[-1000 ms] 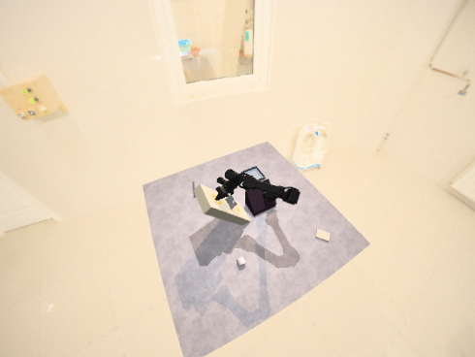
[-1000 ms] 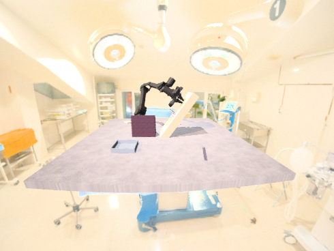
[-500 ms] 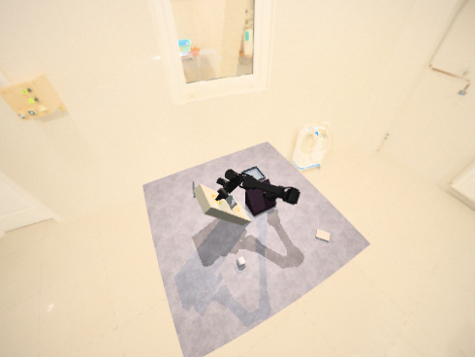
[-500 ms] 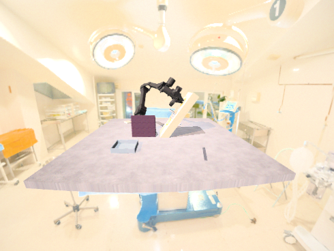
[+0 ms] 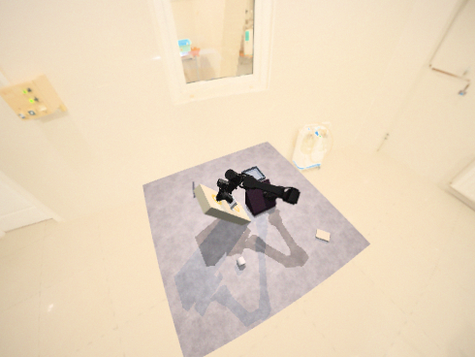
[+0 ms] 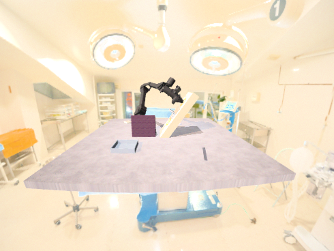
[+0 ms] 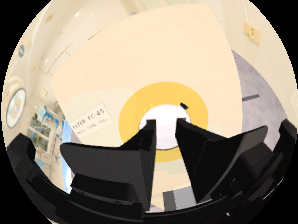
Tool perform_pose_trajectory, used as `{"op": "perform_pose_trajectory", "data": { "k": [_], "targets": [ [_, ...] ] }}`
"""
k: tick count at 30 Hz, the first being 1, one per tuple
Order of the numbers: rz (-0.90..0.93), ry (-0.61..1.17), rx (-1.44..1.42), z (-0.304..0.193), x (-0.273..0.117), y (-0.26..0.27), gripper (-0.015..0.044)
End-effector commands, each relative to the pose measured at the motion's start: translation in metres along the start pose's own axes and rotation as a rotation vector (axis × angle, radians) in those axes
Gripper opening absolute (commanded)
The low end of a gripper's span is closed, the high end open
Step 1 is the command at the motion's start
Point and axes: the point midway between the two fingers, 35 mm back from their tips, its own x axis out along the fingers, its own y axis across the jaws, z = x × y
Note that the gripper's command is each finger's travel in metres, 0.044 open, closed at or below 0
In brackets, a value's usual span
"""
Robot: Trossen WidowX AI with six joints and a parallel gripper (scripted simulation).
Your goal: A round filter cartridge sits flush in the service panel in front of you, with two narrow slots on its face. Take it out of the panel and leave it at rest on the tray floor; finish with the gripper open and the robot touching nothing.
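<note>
The cream service panel [image 5: 205,195] [image 6: 178,116] [image 7: 160,50] stands tilted on the table. The white round face of the filter cartridge [image 7: 165,111] shows in the wrist view inside a yellow ring [image 7: 131,110] on the panel. A small black mark sits at the face's upper right edge. My gripper [image 5: 227,199] [image 6: 180,101] [image 7: 164,123] is at the panel, open, with its fingertips on the face. The fingertips hide the two slots. The cartridge appears seated in the panel. The grey-blue tray [image 5: 254,173] [image 6: 125,146] lies apart on the table and holds nothing.
A dark purple block [image 5: 260,198] [image 6: 143,126] stands between the tray and the panel. A thin dark bar [image 5: 194,189] [image 6: 204,153] [image 7: 250,97] lies beside the panel. A small white piece [image 5: 240,261] and a cream block [image 5: 323,235] lie farther off.
</note>
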Motion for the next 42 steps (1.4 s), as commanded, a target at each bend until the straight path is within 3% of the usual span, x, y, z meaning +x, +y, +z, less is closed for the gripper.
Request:
{"op": "perform_pose_trajectory", "data": {
  "k": [1,29,34,42],
  "targets": [
    [-0.008,0.008,-0.163,-0.002,0.007,0.0,0.0],
    [-0.004,0.011,-1.136,-0.002,0.007,0.0,0.0],
    [-0.005,0.013,-1.086,-0.002,0.004,-0.001,0.0],
    [-0.013,0.027,-1.051,0.0,-0.032,-0.004,0.0]
  ]
}}
